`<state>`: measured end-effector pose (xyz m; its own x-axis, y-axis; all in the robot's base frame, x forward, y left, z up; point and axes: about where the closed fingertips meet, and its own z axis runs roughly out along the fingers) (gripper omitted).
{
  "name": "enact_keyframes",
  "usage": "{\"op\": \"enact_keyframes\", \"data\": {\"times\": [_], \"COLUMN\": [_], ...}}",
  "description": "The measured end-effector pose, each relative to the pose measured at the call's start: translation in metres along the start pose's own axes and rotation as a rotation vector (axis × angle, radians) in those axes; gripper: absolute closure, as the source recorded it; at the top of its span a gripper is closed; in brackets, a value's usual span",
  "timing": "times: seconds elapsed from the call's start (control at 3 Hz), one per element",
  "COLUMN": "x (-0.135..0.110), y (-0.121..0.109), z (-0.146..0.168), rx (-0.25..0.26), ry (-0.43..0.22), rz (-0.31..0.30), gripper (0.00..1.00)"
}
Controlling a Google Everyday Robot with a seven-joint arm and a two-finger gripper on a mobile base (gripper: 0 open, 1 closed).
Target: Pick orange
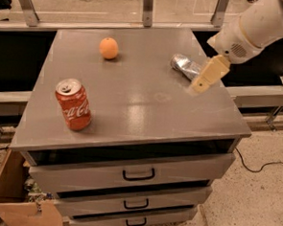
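The orange [109,48] is a small round orange fruit on the far part of the grey cabinet top [132,100], left of centre. My gripper [207,76] hangs from the white arm at the right, above the right side of the cabinet top, just in front of a crushed silver can. It is well to the right of the orange and holds nothing that I can see.
A red Coca-Cola can [74,104] stands upright at the front left of the top. A crushed silver can [185,66] lies at the right rear. Three drawers [138,173] are below. A cardboard box [16,198] sits on the floor at left. A rail runs behind.
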<state>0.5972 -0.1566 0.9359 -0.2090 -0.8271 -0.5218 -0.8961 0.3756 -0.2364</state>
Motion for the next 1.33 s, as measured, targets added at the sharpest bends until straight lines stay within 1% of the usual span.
{"op": "enact_keyframes", "data": {"times": [0.33, 0.67, 1.0, 1.33], "x": [-0.052, -0.052, -0.064, -0.088], "y": [-0.043, -0.043, -0.049, -0.060], "z": [0.046, 0.046, 0.052, 0.084], "rx": [0.014, 0.014, 0.007, -0.001], "ry": [-0.140, -0.140, -0.189, -0.272], "rz": [0.052, 0.052, 0.038, 0.059], "gripper": [0.00, 0.00, 0.00, 0.00]}}
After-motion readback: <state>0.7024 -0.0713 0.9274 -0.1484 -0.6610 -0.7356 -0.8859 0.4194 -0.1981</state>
